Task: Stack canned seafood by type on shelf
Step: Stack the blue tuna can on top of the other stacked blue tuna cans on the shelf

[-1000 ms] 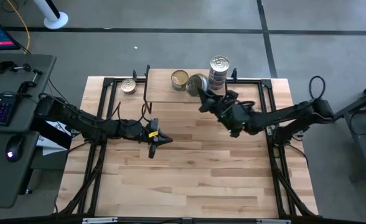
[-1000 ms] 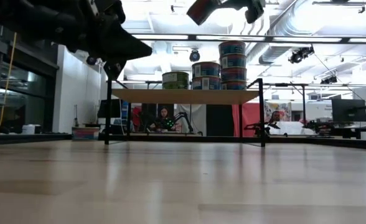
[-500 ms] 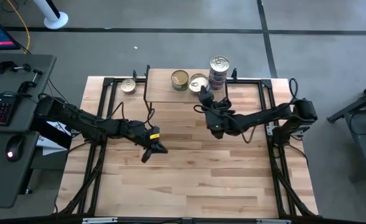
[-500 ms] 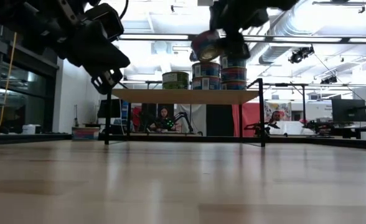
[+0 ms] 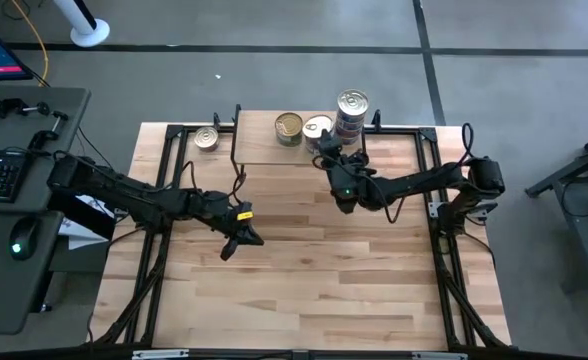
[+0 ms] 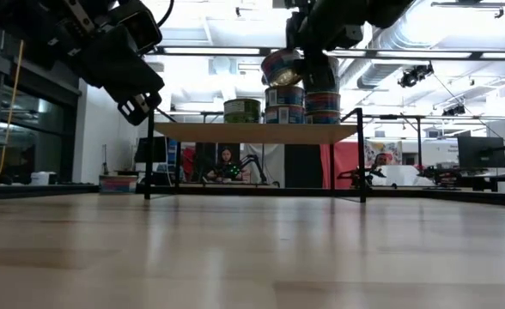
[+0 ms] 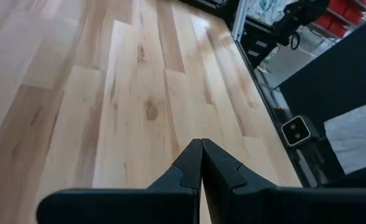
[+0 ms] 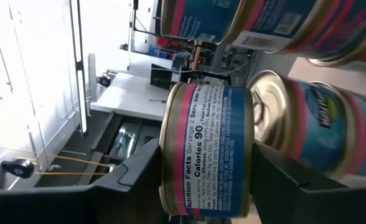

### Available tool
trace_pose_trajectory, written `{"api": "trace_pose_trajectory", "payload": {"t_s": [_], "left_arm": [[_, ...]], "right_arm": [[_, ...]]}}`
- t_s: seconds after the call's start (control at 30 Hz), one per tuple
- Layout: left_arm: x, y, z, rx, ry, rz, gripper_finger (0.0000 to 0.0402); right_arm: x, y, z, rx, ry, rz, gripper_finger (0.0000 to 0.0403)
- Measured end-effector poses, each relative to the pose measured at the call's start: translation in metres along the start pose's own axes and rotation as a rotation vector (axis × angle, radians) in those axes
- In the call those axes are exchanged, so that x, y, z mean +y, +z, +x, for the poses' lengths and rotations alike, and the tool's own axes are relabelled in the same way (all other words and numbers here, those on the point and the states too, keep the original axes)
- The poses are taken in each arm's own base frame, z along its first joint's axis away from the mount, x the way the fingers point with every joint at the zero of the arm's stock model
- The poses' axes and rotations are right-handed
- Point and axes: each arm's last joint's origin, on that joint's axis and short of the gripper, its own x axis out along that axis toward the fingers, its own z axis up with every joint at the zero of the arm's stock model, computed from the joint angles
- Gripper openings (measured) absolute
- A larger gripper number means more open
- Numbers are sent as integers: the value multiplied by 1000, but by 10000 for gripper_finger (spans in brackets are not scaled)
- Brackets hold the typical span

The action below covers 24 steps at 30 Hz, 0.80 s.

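While the left gripper (image 5: 230, 244) hangs pressed together over mid-table, the right gripper (image 5: 326, 147) pinches a tin (image 6: 282, 67) just above the middle stack (image 6: 284, 104) on the shelf (image 5: 264, 150). Another tin (image 5: 206, 138) sits on the table, left of the shelf.

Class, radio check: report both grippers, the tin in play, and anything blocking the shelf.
Right gripper shut on tin, just above middle stack on shelf. Left gripper shut, empty, over table. Nothing blocking.

Plank table (image 5: 304, 270), low shelf (image 5: 259, 150) at far edge.
Shelf carries a gold-lidded tin (image 5: 288, 125), a short stack (image 5: 318, 130), a taller stack (image 5: 352, 110); one tin (image 5: 207, 139) just beside the shelf.
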Motion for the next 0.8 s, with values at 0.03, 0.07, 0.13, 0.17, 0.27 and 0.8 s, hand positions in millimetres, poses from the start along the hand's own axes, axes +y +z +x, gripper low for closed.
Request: {"api": "trace_pose_trajectory", "payload": {"t_s": [0.03,0.07,0.13,0.17,0.27,0.8], "left_arm": [[0,0,0,-1,2,-1,0],[1,1,-1,-6,5,-2,0],[3,1,-1,-7,10,-5,0],[3,1,-1,-7,11,-7,0],[4,2,-1,-8,13,-14,0],[8,3,-2,-10,33,-54,0]], "right_arm": [[0,1,3,8,2,8,181],[1,2,6,10,4,15,181],[1,3,11,1,3,18,183],[1,4,12,-2,3,16,185],[0,5,16,6,2,13,193],[-3,5,20,34,-7,-53,201]]}}
